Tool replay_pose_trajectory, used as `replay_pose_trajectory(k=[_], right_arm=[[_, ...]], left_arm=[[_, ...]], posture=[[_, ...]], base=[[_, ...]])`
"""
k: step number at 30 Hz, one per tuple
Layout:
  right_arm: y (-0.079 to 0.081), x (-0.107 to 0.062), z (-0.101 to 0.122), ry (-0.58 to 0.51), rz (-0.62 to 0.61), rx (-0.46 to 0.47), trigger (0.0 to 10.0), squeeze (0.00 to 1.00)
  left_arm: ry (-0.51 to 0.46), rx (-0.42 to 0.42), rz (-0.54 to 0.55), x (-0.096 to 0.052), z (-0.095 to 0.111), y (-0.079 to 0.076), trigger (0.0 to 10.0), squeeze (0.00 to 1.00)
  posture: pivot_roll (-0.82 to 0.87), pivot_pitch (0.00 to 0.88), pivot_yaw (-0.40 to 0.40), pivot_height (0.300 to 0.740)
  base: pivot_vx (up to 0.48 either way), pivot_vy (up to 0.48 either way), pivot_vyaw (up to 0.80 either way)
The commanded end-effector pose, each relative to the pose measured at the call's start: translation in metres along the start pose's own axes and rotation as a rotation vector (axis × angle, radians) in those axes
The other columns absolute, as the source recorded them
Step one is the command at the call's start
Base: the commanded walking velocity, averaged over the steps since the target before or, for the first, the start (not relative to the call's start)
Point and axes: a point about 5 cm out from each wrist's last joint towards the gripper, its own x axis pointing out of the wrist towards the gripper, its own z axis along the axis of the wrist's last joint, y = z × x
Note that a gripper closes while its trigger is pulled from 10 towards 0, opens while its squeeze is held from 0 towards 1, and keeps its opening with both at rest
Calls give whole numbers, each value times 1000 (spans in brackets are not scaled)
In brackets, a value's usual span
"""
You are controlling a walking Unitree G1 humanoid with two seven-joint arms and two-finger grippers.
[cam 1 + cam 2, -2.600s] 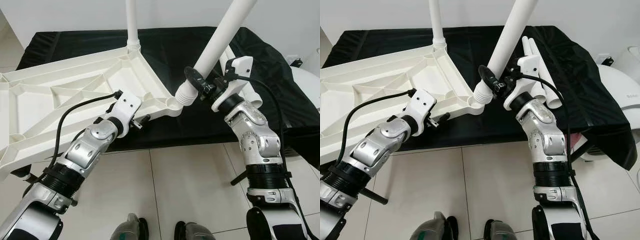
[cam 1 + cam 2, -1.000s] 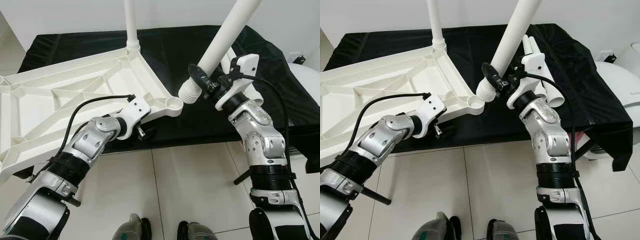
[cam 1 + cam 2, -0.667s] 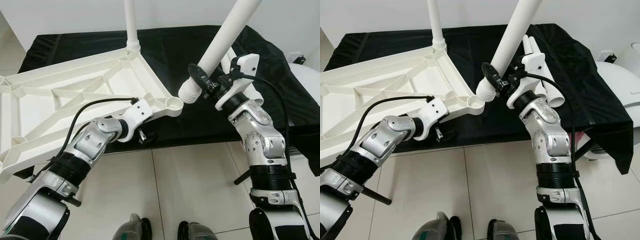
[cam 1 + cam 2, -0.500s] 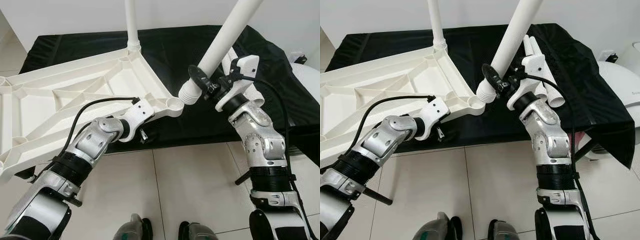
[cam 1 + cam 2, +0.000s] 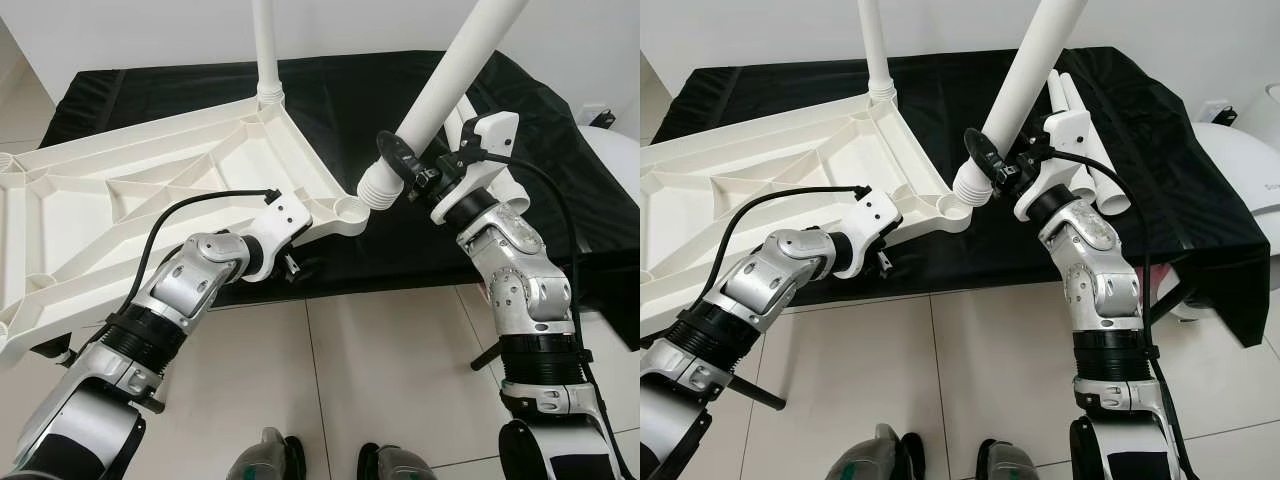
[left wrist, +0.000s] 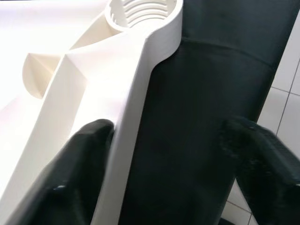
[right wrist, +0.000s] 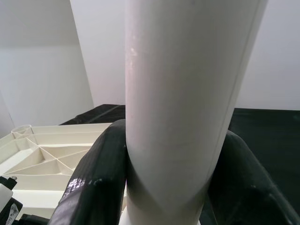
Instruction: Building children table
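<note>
Movement since the earlier frames was mostly on the left side: our left claw [image 6: 159,173] had travelled along the near edge of the white tabletop [image 5: 120,200] toward its corner socket [image 5: 349,208], and now it was close to that corner. In the left wrist view we saw its two black fingers [image 6: 84,159] spread apart, one lying on the inner side of the tabletop's edge wall and the other well away over the black cloth [image 5: 340,110], so the claw was released around the rim and not pinching it.

Our right claw [image 5: 405,165] had changed very little. It was clenched on the loose white leg [image 5: 445,75], near the leg's ribbed lower end [image 5: 377,188]. This end was just beside the corner socket, a little above and to the right of it; we could not tell if they touched.

The leg's long axis was tilted, going up and to the right from the socket, away from us. The tabletop lay upside down on the desk under the black cloth, ribs facing up, its left part hanging past the desk edge. Another leg [image 5: 264,45] stood upright in the far corner. More white legs [image 5: 1090,180] lay on the cloth behind the right claw.
</note>
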Motion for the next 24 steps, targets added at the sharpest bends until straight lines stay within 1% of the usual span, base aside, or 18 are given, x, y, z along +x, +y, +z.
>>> replay_pose_trajectory(k=[1,3,5,6,7,8,10,11,16,17,18,19,20,21,24], right_arm=[[1,-1,4,-21,5,1,10000,0],[0,-1,4,-22,2,0,10000,0],[-1,-1,5,-22,0,-1,10000,0],[-1,-1,5,-21,-2,-2,10000,0],[-1,-1,5,-21,-2,-2,10000,0],[-2,-1,5,-21,-3,-3,10000,0],[-2,-1,5,-21,-3,-3,10000,0],[-2,-2,6,-21,-4,-5,10000,0],[-3,-2,6,-21,-5,-7,10000,0],[-3,-2,7,-21,-6,-9,10000,0],[-4,-2,7,-21,-7,-11,10000,0],[-4,-2,7,-21,-7,-11,10000,0],[-4,-2,7,-21,-7,-13,10000,0],[-4,-2,8,-21,-8,-15,10000,0],[-5,-2,8,-22,-9,-16,10000,0]], left_arm=[[28,0,-142,0,-6,-12,8627,0],[26,-1,-168,-1,-7,-15,0,0],[28,2,-180,-2,-7,-17,0,0],[37,1,-189,-2,-9,-18,4980,0],[37,1,-189,-2,-9,-18,4980,0],[47,6,-197,-2,-11,-19,9137,0],[47,6,-197,-2,-11,-19,9137,0],[57,11,-200,-2,-13,-20,10000,0],[63,11,-207,-2,-14,-22,10000,0],[62,14,-233,-3,-15,-25,1882,0],[68,14,-248,-3,-18,-28,2627,0],[68,14,-248,-3,-18,-28,2627,0],[70,18,-266,-4,-19,-32,0,0],[73,20,-274,-5,-20,-34,1294,0],[74,17,-284,-5,-20,-35,1294,0]], posture=[[-73,120,56,740],[-74,126,59,740],[-74,126,59,740],[-74,129,59,740],[-74,129,59,740],[-75,132,59,740],[-75,132,59,740],[-75,133,58,740],[-75,133,58,740],[-76,136,59,740],[-77,138,60,740],[-77,138,60,740],[-77,138,60,740],[-77,138,60,740],[-79,139,61,740]], base=[[0,0,0],[0,0,0],[0,0,0],[0,0,0],[0,0,0],[0,0,0],[0,0,0],[0,0,0],[0,0,0],[0,0,0],[0,0,0],[0,0,0],[0,0,0],[0,0,0],[0,0,0]])
